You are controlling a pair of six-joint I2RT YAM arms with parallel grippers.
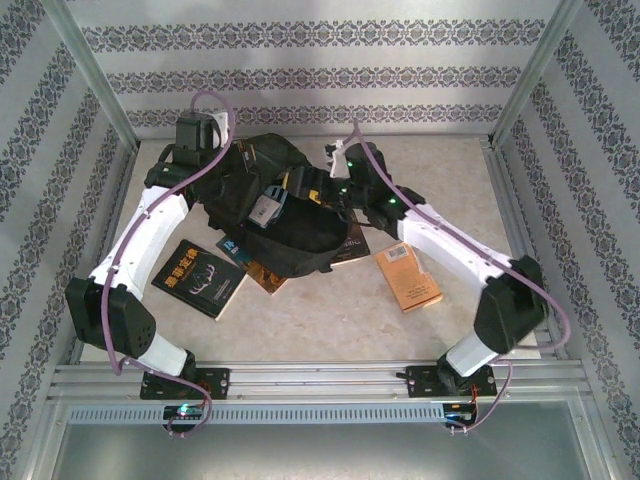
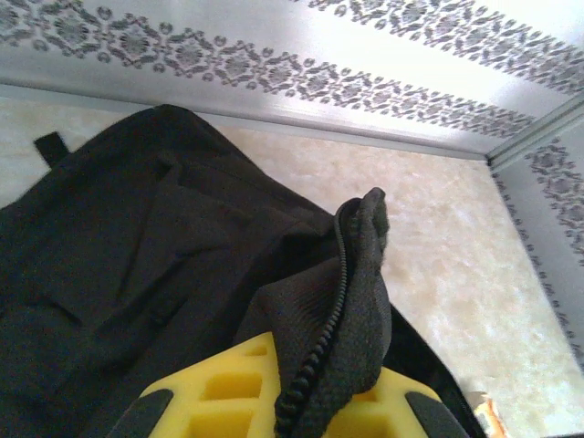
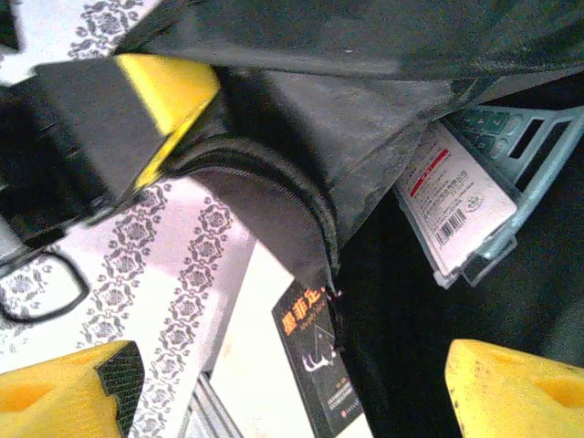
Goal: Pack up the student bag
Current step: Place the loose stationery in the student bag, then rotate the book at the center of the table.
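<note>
The student bag (image 1: pixel 300 225), a large black backpack, lies mid-table with its mouth held up. My left gripper (image 2: pixel 301 406) is shut on the bag's zipper edge (image 2: pixel 358 274), which stands up between the yellow fingers; from above this gripper (image 1: pixel 232 168) is at the bag's far left. My right gripper (image 3: pixel 292 392) is open at the bag's mouth, nothing between its yellow fingers (image 3: pixel 516 392); from above it (image 1: pixel 338 170) is at the bag's far right. A grey-blue flat case with a white barcode label (image 3: pixel 461 196) lies inside the opening (image 1: pixel 268 207).
A black book with orange title (image 1: pixel 205 278) lies left of the bag, also seen under the zipper rim (image 3: pixel 319 356). A blue book (image 1: pixel 234 247) and an orange one (image 1: pixel 266 276) poke out from under the bag. A tan book (image 1: pixel 407 277) lies right. Walls enclose the table.
</note>
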